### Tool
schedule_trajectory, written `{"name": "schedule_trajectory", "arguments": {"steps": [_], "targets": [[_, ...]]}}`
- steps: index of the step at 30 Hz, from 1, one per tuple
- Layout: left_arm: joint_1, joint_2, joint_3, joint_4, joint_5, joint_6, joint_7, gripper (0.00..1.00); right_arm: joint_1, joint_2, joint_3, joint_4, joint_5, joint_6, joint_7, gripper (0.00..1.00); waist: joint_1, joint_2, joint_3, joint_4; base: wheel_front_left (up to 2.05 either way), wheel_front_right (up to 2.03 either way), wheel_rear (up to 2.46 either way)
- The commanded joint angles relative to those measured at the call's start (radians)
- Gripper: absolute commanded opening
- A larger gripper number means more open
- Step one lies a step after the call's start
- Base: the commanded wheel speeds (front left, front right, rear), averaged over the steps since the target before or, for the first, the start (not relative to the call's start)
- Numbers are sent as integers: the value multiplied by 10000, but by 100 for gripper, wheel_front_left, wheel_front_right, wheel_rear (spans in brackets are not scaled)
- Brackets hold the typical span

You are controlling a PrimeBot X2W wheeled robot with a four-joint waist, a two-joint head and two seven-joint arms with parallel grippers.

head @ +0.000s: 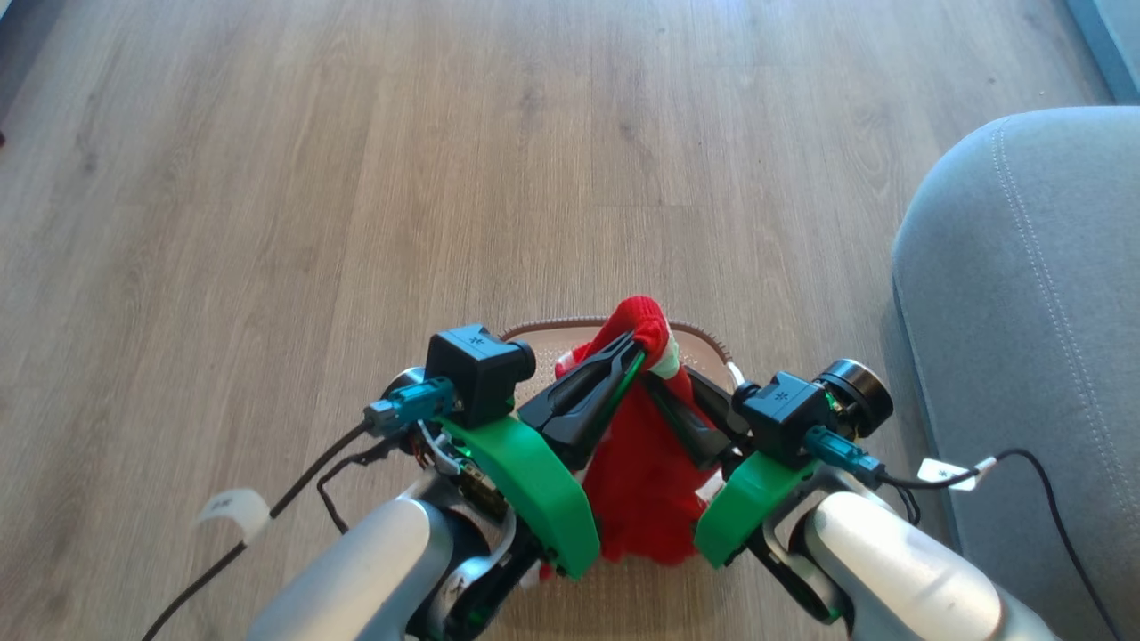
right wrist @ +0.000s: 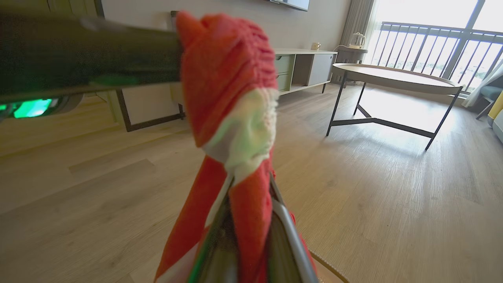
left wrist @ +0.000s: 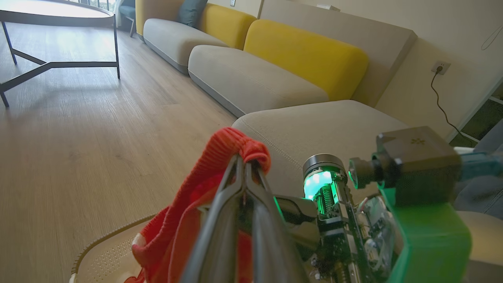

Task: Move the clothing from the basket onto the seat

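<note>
The red clothing (head: 643,472) hangs bunched over the cream basket (head: 554,326), lifted clear of its floor. My left gripper (head: 631,345) is shut on the top fold of the red knit (left wrist: 232,143). From the other side, my right gripper (head: 656,377) is closed on the same garment just below its white band (right wrist: 245,129); red fabric (right wrist: 251,212) runs down between its fingers. The basket's brown rim (left wrist: 108,236) shows under the cloth. The grey-blue seat (head: 1024,312) lies to my right, apart from both grippers.
Wooden floor (head: 356,178) stretches ahead and to the left. A round table on dark legs (right wrist: 393,78) and a low cabinet (right wrist: 306,67) stand further off. Grey and yellow sofa cushions (left wrist: 251,78) line the wall. Cables (head: 1051,481) trail from both wrists.
</note>
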Motion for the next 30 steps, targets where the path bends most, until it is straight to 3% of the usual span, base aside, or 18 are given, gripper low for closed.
{"name": "schedule_trajectory", "arguments": {"steps": [1,4,6,8,9,20,30], "targets": [[-651,32,344,-362,-18,18,-54,0,-274,79,-5,-227,118,69,-49,0,0,0,19,-34,0,0,0],[-636,54,382,-280,15,51,-137,0,-263,23,-43,-221,166,69,-49,0,0,0,37,-74,0,0,0],[-619,59,411,-174,39,42,-270,40,-247,-47,-111,-217,186,69,-49,0,0,0,59,-122,0,0,0],[-637,96,405,-46,149,-50,-499,94,-234,-116,-178,-221,187,69,-49,0,0,0,91,-202,0,0,0],[-638,104,372,33,173,-153,-620,100,-229,-156,-209,-225,178,69,-49,0,0,0,102,-246,0,0,0],[-641,6,128,1457,480,-1009,-2137,100,-101,-776,-917,-582,91,69,-49,0,0,0,306,-1153,0,0,0],[-679,-286,-194,2593,799,-1225,-2945,100,249,-1463,-1874,-1103,46,69,-49,0,0,0,549,-2537,0,0,0]]}}
